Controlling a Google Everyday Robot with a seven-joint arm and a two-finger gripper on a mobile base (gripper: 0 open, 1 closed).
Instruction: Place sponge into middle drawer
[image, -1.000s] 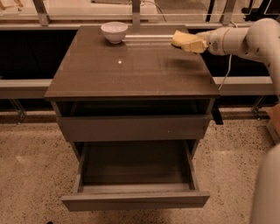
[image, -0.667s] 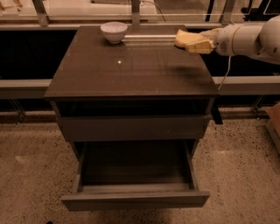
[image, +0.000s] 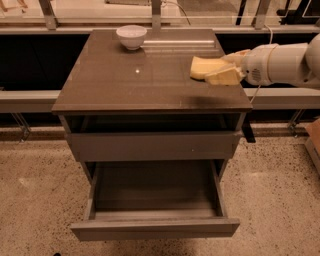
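Over the right of the top slab (image: 135, 85), the gripper (image: 217, 70) clamps the sponge (image: 202, 66), lengthwise left-right.

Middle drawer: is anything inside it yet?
The middle drawer shows only bare floor; its back is hidden under the drawer above. The gripper holds the sponge over the cabinet top, right side.

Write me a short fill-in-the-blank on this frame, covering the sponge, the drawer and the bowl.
1. The gripper, over the top slab, is shut on the pale ____ sponge.
2. The middle drawer stands ____, not shut.
3. The bowl on the slab's far corner is coloured ____.
Missing words: yellow; open; white.
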